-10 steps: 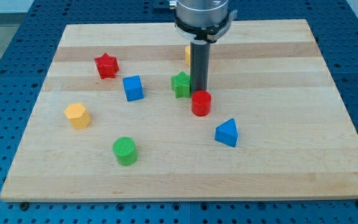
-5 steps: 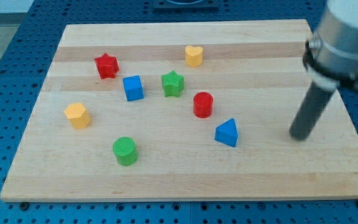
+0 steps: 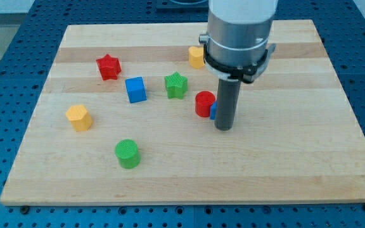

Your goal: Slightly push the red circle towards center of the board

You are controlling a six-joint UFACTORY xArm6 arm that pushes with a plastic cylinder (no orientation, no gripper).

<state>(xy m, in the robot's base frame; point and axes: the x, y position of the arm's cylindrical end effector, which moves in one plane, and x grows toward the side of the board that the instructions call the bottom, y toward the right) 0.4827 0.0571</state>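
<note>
Red circle (image 3: 204, 103): near counter (image 3: 296, 171) centre; my tip (image 3: 224, 128) just beside, toward right edge. Blue block (image 3: 213, 111): mostly hidden behind rod. Fingers: none fitted; nothing held.

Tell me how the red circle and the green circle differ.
The red circle sits near the board's middle, close beside my tip; the green circle stands alone toward the view's bottom left. The rod doesn't hide the red one; the green one shows fully. Both are upright cylinders of similar size.

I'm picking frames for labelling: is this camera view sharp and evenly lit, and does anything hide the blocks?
Camera view: sharp, with soft even light, faint shadows and no glare. The rod hides most of the blue block but not the red circle; my tip sits just below and right of them.
</note>
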